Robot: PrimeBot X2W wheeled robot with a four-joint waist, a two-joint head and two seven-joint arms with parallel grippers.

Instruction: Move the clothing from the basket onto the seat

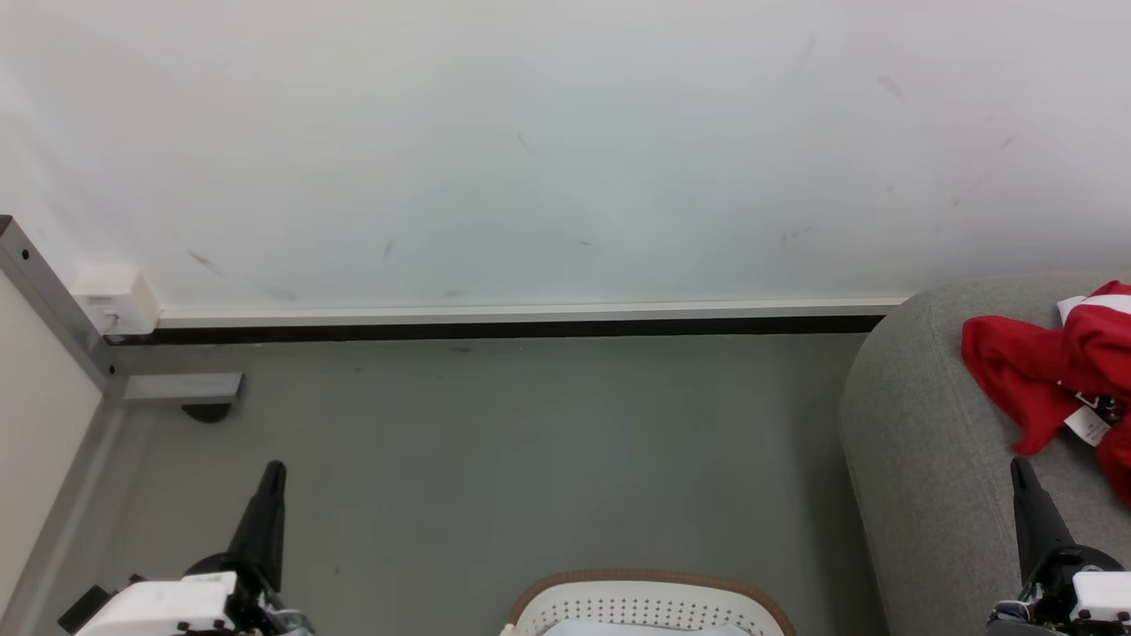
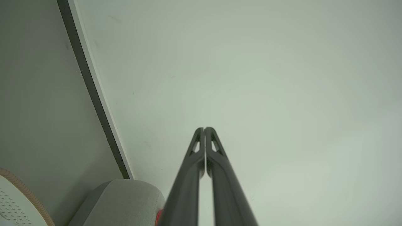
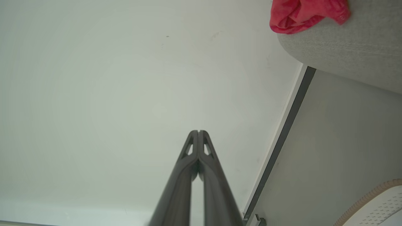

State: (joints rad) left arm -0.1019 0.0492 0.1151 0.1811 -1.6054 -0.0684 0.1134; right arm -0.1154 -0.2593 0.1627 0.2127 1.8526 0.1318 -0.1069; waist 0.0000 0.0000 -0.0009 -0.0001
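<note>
A: While both arms are reaching out level, we're logging the left gripper (image 1: 274, 468) as clenched tip to tip on nothing, and the right gripper (image 1: 1019, 465) the same, clenched and empty.

B: Agreed. Where are we placing the clothing (image 1: 1038, 371)?

A: It's lying on the seat (image 1: 919, 459), toward the edge nearest the wall (image 1: 530, 177), back from the rounded edge facing the open floor (image 1: 530, 459). The right wrist view is showing a red fold sitting right at that wall-side edge.

B: And the basket (image 1: 652, 578)?

A: Standing on the floor near the seat, mostly cut off. Something pale is showing inside; we're not able to tell what.

B: Risks?

A: We're judging three. The fold at the wall-side edge is risking a slide off the seat if anything tugs the heap. The right gripper is showing close to the heap's lower flap, so a careless swing could be snagging it. And going into the basket with jaws shut means pushing cloth, not gripping it.

B: Orientation?

A: Crumpled, so we're hedging. The visible part is running from the seat's wall-side edge toward its near edge, one flap pointing at the right gripper, the white tag (image 1: 1089, 424) beside it. The heap is running past the frame, so we're not calling the full long axis.
</note>
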